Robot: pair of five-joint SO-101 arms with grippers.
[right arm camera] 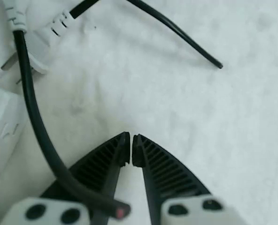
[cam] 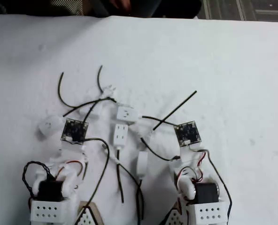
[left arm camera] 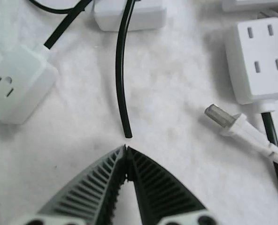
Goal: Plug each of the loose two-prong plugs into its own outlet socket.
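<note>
Plugs [left arm camera: 233, 123], sockets [left arm camera: 261, 61], black cords [left arm camera: 121, 70] scattered on white tabletop [cam: 233, 70], dark room [cam: 176, 7] beyond

High view: fixed overhead, looks down across the whole table [cam: 223, 56], arm bases at its near edge. Wrist views: close above the surface, sighting past left gripper [left arm camera: 126, 161] and right gripper [right arm camera: 131, 150]. High and left wrist views share the mid-table outlet block [left arm camera: 263, 61].
</note>
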